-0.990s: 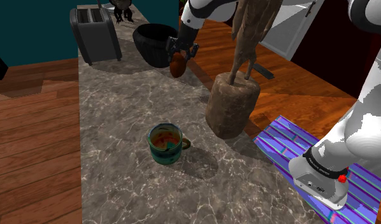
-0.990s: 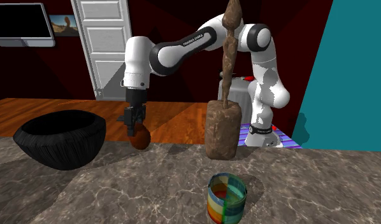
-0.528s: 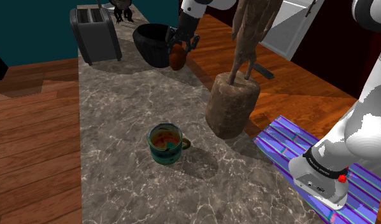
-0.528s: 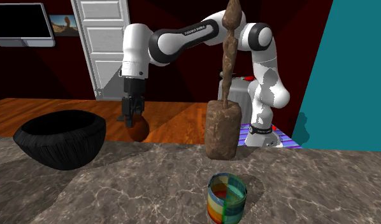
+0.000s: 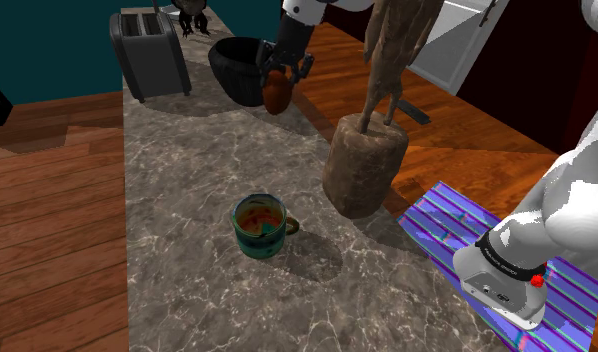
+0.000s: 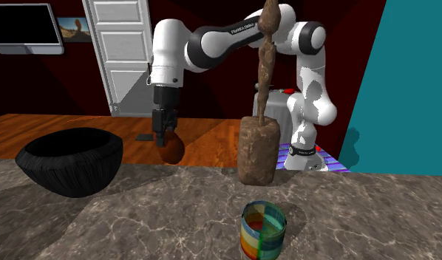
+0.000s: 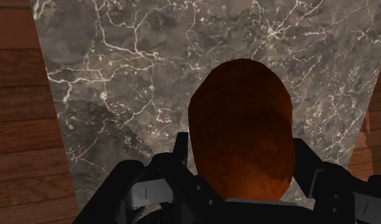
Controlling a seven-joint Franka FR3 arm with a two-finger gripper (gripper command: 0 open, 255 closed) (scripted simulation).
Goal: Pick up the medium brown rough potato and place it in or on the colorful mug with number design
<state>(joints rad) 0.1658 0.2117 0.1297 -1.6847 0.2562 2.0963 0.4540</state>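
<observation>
While in hand (image 6: 162,139), potato (image 6: 171,151); arm (image 6: 212,40): "FRANKA EMIKA"

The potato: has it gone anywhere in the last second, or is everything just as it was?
The tool, shut on the brown potato throughout, has lifted it higher above the marble counter and carried it a little toward the second exterior view's right. The striped mug, the black bowl, the toaster and the brown block have not moved.
</observation>
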